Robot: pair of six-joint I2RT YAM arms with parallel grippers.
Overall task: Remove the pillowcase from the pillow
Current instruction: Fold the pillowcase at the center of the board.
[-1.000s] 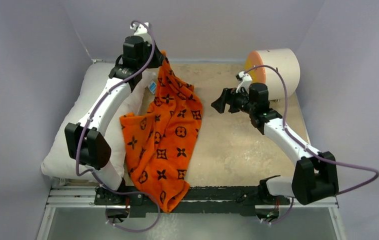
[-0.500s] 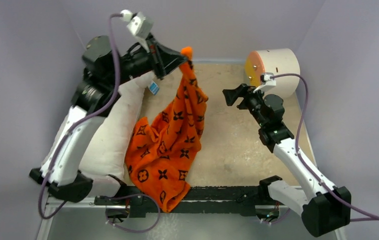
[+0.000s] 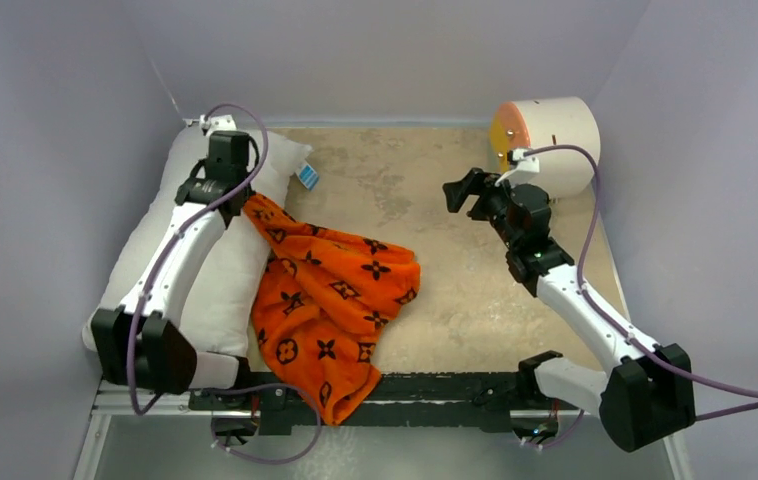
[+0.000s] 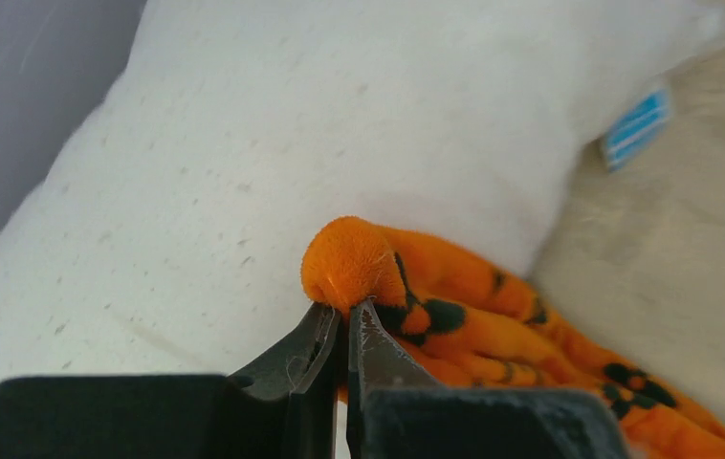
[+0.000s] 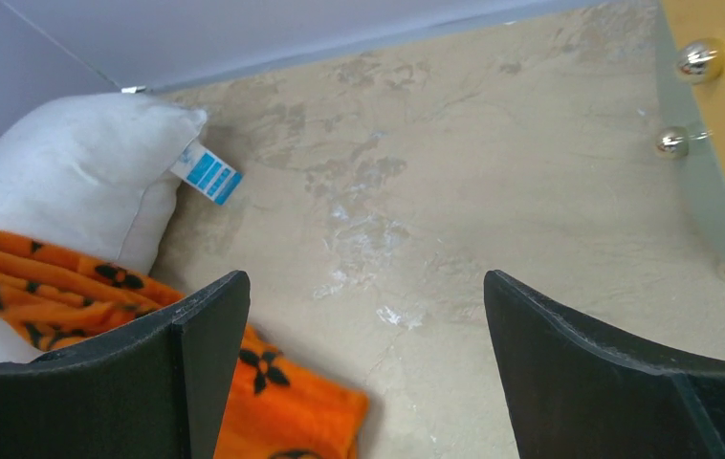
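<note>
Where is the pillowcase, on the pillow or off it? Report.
Off. The pillow lies bare; the pillowcase sits crumpled beside it, overlapping its edge, one corner pinched by the left gripper.

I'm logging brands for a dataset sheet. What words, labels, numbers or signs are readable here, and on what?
On the pillow, the blue tag: white print, too blurred to read.
On the pillowcase: only black flower, diamond and circle motifs, no legible letters.
No other text shows.
</note>
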